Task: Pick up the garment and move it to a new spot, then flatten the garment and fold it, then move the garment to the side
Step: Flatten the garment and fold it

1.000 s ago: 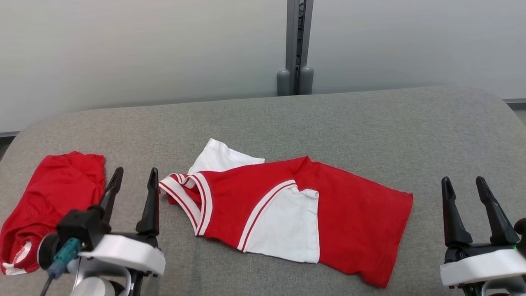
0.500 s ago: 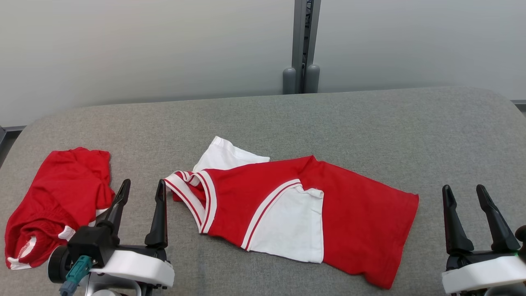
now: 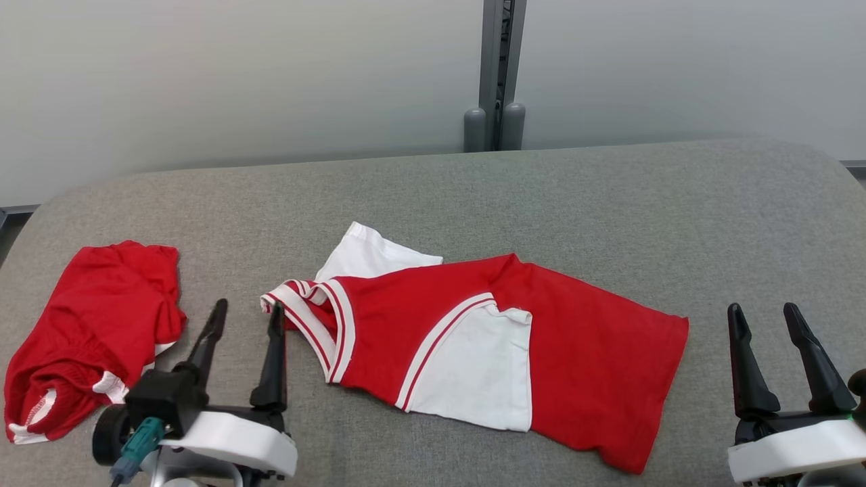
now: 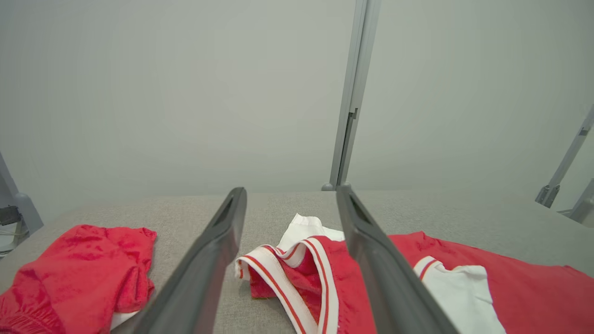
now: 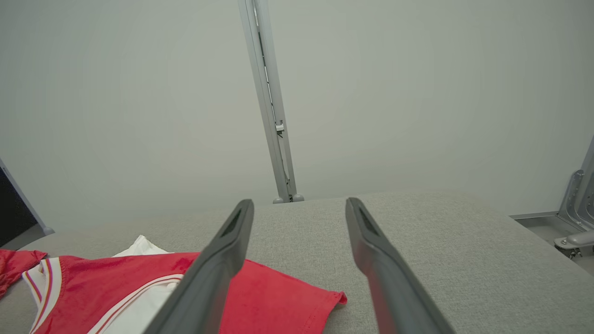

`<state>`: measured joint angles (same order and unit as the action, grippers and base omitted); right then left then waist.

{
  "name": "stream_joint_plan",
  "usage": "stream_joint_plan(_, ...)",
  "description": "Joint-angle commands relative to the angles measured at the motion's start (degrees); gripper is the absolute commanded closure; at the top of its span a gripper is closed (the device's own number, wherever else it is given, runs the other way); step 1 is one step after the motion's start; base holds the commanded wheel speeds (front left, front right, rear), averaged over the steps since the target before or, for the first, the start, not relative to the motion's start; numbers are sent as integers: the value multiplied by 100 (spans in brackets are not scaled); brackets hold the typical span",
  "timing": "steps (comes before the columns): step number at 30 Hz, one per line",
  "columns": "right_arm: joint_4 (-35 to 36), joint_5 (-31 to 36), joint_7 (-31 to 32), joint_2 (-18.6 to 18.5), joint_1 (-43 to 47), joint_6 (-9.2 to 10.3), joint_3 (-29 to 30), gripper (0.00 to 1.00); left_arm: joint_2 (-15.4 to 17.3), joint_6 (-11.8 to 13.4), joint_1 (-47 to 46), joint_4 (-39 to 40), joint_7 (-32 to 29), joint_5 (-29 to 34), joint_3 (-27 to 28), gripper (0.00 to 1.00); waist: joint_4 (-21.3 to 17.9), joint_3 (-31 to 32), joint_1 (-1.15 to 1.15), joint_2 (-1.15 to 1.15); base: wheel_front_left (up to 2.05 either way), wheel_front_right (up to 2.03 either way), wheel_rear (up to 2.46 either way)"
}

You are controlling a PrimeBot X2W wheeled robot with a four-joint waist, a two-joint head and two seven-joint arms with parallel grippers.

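A red and white garment [image 3: 467, 331] lies partly folded and crooked in the middle of the grey padded table [image 3: 609, 203], with its striped collar [image 3: 304, 318] to the left and a white sleeve [image 3: 372, 253] poking out behind. My left gripper [image 3: 247, 308] is open just left of the collar, above the table and touching nothing. In the left wrist view the collar [image 4: 287, 273] sits between the open left gripper [image 4: 291, 190] fingers, farther ahead. My right gripper [image 3: 762, 311] stands open, empty, to the right of the garment's hem [image 5: 301, 297]; the right wrist view shows this gripper [image 5: 299, 202] over bare table.
A crumpled red piece of clothing [image 3: 95, 325] with white trim lies at the table's left end. A grey post [image 3: 497, 74] stands against the pale wall behind the table. Bare table stretches behind the garment and on the right.
The camera has shifted slightly. My left gripper has moved right and drawn back toward me, now closer to the collar. The right gripper and garment have stayed put.
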<state>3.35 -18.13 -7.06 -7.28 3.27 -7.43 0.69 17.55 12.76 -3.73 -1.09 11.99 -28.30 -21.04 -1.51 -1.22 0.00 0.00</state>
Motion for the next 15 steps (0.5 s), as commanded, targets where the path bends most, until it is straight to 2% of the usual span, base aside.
stream_joint_plan(1,30,-27,18,-30,3,-11,3,0,13,-33,-71,36,-75,-8,-57,0,-15,-18,0,0,0,0,0)
stream_joint_plan(5,26,-41,22,-54,-62,-11,12,0,-86,-123,-205,69,-443,-87,-283,0,-79,-75,0,0,0,0,0)
stream_joint_plan(15,38,-58,6,-125,-319,-11,5,0,-401,-366,-863,-167,-1954,-162,-1136,0,-383,-431,0,0,0,0,0)
